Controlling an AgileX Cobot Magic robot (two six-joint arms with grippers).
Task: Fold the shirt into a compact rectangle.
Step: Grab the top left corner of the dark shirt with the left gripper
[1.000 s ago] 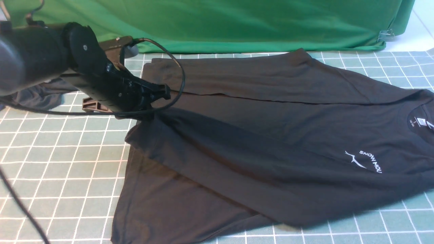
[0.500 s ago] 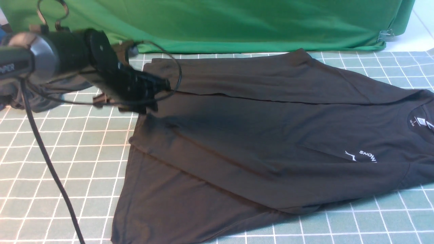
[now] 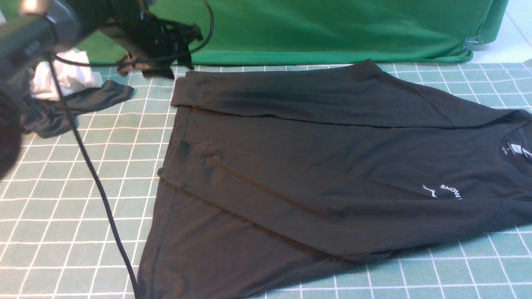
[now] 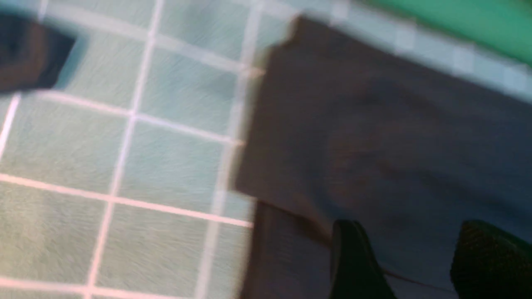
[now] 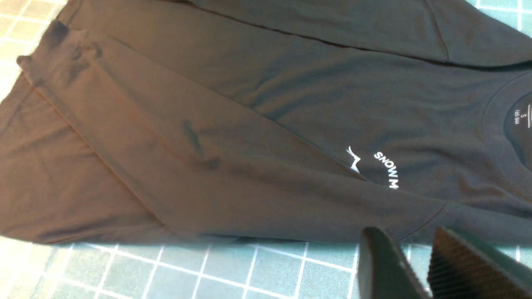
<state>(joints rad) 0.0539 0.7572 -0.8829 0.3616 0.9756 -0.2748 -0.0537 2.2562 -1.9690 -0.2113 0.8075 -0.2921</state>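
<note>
Sharpness: we see the whole picture smeared by blur.
Gripper: our left gripper (image 4: pixel 419 265) shows two dark fingers (image 4: pixel 353 257) standing apart, with only cloth showing in the gap.
Shirt: the black shirt (image 4: pixel 374 137) lies under and ahead of our fingertips, and its layered edge runs beside one finger.
Mat: the teal mat (image 4: pixel 166 158) with white grid lines spreads out to one side of the fingers.
Dark cloth: a dark scrap (image 4: pixel 29 54) lies on the mat, well apart from the gripper.
Green cloth: a green cloth (image 4: pixel 457 20) lies far ahead, past the shirt.

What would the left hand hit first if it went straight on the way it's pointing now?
Probably the shirt: the left wrist view shows the left hand aimed at its dark fabric near the folded edge, nothing between. Blur leaves depth unclear.
</note>
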